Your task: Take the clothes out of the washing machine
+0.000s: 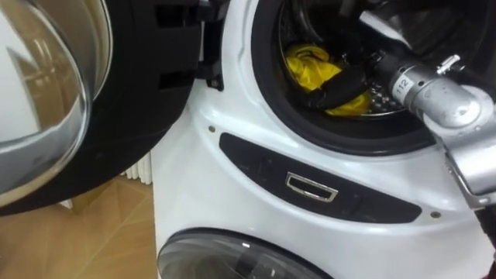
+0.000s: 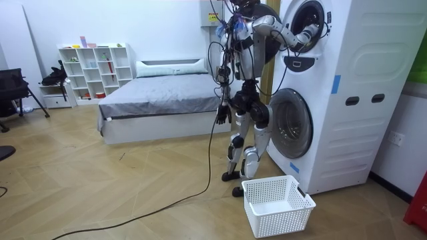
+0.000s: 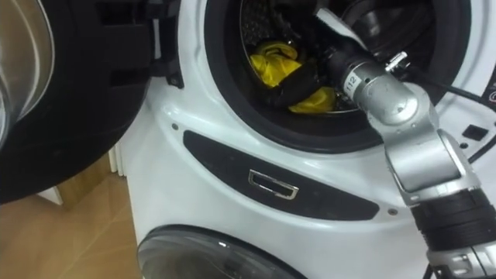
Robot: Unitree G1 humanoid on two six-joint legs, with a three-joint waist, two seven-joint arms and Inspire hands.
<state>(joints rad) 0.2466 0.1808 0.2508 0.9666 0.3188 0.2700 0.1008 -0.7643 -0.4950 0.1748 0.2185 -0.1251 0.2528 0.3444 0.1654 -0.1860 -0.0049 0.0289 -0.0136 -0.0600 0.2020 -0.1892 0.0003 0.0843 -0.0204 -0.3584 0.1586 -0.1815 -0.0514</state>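
Door (image 1: 46, 101): swung open, at 9 o'clock of the opening.
Left hand (image 2: 221, 115): hangs beside the hip; fingers unreadable.
Yellow cloth (image 1: 310, 66): bunched inside the upper washer (image 1: 194, 178), long axis from 10 to 4 o'clock.
Right hand (image 1: 337, 89): lies across the cloth's lower half; whether it grips, I cannot tell.

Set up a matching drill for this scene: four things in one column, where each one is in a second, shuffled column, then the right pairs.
Things:
1. yellow garment
2. white basket
3. upper door
4. left hand

Places:
A. on the floor by the robot's feet
B. hanging at the robot's side
C. inside the upper drum
D. swung open, at the left of the eye views

Pairs: 1-C, 2-A, 3-D, 4-B
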